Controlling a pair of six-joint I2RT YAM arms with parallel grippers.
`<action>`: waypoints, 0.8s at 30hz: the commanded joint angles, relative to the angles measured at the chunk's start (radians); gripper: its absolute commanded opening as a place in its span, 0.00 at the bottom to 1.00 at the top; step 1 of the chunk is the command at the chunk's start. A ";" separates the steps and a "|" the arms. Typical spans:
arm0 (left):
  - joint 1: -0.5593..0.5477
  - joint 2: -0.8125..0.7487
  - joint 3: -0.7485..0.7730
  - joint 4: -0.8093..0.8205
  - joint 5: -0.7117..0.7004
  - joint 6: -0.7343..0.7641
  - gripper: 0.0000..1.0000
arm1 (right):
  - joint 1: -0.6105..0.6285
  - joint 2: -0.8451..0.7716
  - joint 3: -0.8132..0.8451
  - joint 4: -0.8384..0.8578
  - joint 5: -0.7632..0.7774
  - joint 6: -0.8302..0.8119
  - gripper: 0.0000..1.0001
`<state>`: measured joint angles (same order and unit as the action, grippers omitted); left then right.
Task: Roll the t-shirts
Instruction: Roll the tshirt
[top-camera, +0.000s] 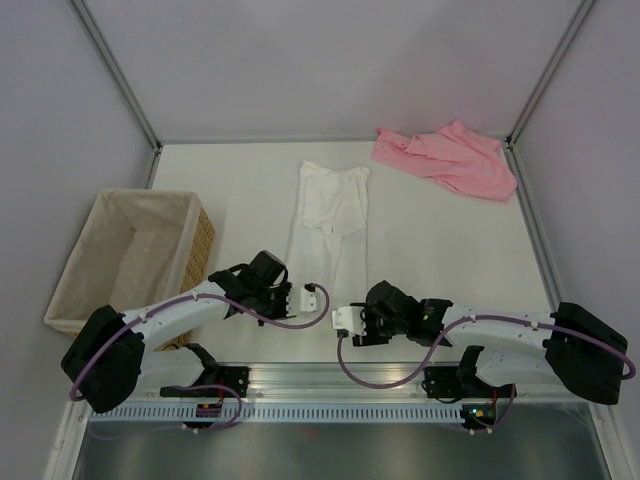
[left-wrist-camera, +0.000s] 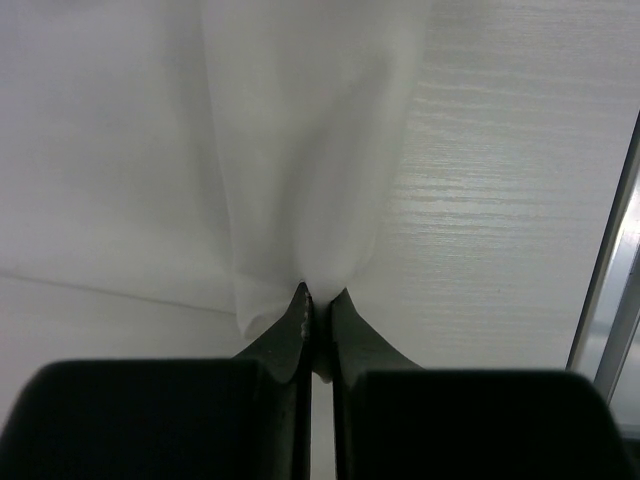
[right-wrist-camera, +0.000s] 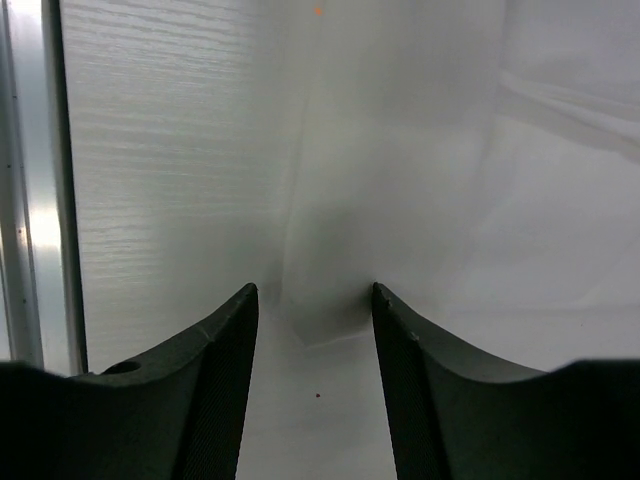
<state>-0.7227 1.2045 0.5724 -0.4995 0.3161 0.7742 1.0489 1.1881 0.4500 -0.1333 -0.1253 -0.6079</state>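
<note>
The white t-shirt (top-camera: 330, 210) lies folded into a long narrow strip down the middle of the table. The pink t-shirt (top-camera: 447, 157) lies crumpled at the back right corner. My left gripper (top-camera: 316, 294) is at the strip's near end; in the left wrist view it (left-wrist-camera: 318, 296) is shut on a pinch of the white cloth (left-wrist-camera: 310, 150), lifted into a peak. My right gripper (top-camera: 342, 319) is just right of it, low and open (right-wrist-camera: 313, 290), its fingers either side of the strip's near corner (right-wrist-camera: 330, 300) without closing on it.
A cloth-lined wicker basket (top-camera: 200, 245) stands at the left, close to my left arm. A metal rail (top-camera: 330, 380) runs along the table's near edge, also in the right wrist view (right-wrist-camera: 30, 200). Walls and frame posts enclose the table.
</note>
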 joint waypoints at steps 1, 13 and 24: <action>0.006 0.010 0.034 -0.014 0.034 -0.027 0.02 | 0.026 -0.019 0.032 -0.034 -0.045 -0.030 0.56; 0.012 0.003 0.027 -0.022 0.028 -0.016 0.02 | 0.042 0.171 0.064 0.012 0.061 0.037 0.49; 0.121 0.072 0.153 -0.301 0.211 0.140 0.02 | 0.013 0.037 0.193 -0.314 -0.280 -0.015 0.00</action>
<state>-0.6392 1.2457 0.6582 -0.6380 0.4377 0.8143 1.0798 1.2427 0.5617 -0.2577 -0.2256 -0.5831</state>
